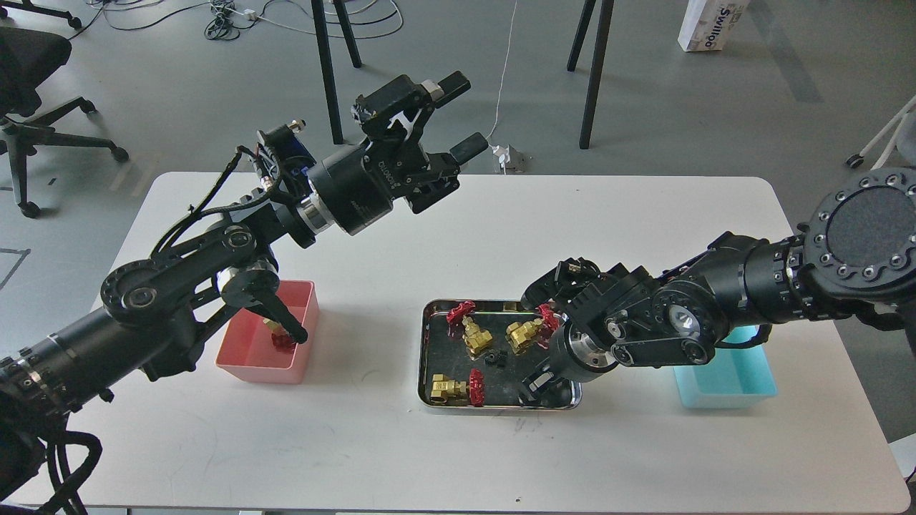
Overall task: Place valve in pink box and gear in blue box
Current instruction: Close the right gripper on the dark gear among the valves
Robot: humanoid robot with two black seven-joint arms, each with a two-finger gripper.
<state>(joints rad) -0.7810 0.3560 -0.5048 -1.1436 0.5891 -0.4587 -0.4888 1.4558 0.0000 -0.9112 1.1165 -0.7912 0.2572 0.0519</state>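
Observation:
One valve (pixel 280 335) lies in the pink box (pixel 250 370), partly hidden by my left arm. Three more valves lie in the steel tray (pixel 425 350): one at the back left (pixel 470 335), one at the back middle (pixel 524 334), one at the front left (pixel 449 388). Small black gears (pixel 496 357) lie mid-tray. My left gripper (pixel 464 114) is open and empty, raised high above the table's far side. My right gripper (pixel 535 387) points down into the tray's front right corner; its fingers are dark and I cannot tell them apart. The blue box (pixel 724 391) stands to the right, partly behind my right arm.
The white table (pixel 458 458) ends near the bottom of the view. Beyond its far edge are black stand legs (pixel 592 71), cables and an office chair (pixel 28 79) on the floor. My right arm's forearm hangs over the tray's right side.

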